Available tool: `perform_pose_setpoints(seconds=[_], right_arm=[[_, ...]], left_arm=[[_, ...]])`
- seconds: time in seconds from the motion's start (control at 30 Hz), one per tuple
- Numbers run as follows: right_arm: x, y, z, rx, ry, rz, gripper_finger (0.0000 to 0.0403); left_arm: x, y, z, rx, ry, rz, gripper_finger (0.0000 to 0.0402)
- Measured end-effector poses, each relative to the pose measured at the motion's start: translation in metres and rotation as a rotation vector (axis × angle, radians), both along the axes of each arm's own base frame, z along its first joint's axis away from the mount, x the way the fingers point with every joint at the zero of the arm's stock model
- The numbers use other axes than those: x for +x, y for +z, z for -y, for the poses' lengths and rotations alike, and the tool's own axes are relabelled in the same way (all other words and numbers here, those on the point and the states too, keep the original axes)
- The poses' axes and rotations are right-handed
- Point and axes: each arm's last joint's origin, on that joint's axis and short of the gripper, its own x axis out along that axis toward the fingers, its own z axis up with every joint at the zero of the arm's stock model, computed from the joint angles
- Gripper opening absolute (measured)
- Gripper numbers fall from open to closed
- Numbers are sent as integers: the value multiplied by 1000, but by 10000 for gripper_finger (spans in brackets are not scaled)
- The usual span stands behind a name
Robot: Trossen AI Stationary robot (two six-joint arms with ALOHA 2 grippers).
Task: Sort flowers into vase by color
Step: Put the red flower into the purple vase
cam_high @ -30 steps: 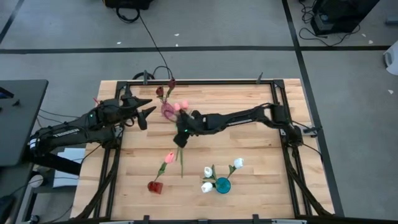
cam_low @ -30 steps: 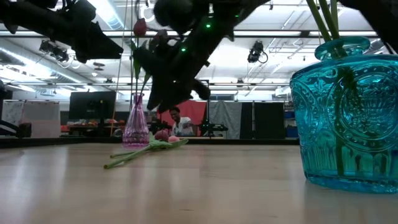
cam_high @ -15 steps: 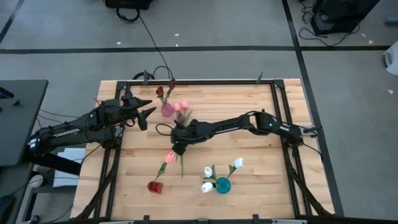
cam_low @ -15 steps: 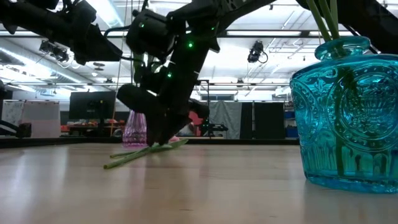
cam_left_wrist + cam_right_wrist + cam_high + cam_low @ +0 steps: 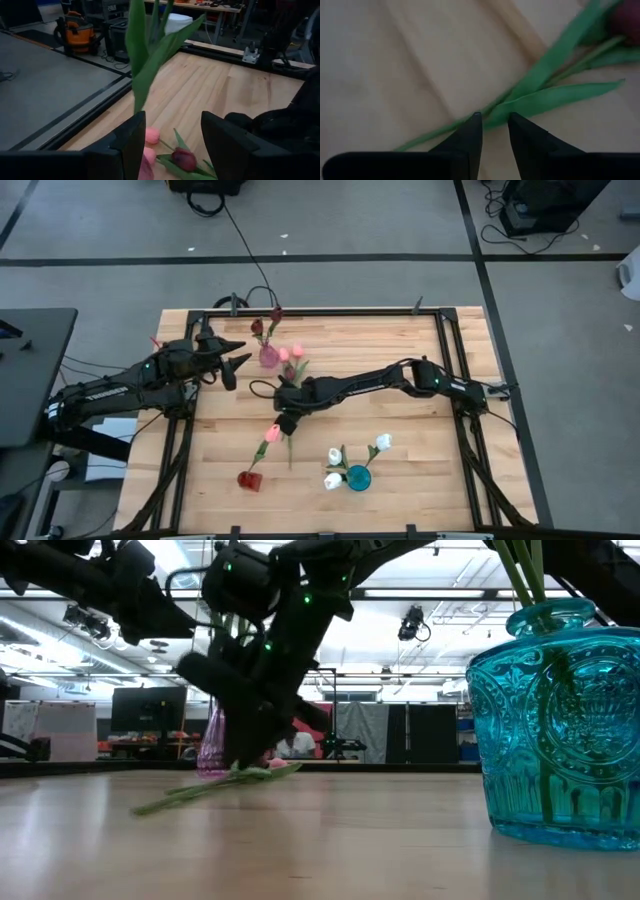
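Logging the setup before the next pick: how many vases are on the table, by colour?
Pink-purple vase: 1
Teal vase: 1
Red vase: 1
Total: 3

My fingertips straddle the green stem of a maroon tulip [image 5: 622,20] lying flat mid-table. Pink tulips [image 5: 290,353] lie beside the pink vase [image 5: 268,357]; another pink tulip [image 5: 272,431] leans from the red vase [image 5: 249,479], white tulips [image 5: 334,455] from the teal vase [image 5: 358,477].
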Motion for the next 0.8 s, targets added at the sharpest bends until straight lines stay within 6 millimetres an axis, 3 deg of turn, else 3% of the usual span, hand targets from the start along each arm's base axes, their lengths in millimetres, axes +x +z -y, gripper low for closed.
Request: perform_pose_setpoints(seconds=[0.5, 0.8], right_arm=[[2, 0, 5, 16, 24, 13, 111], [-5, -5, 12, -6, -45, -62, 183]], left_arm=[[2, -1, 4, -79, -128, 25, 197], [2, -1, 4, -80, -127, 24, 197]])
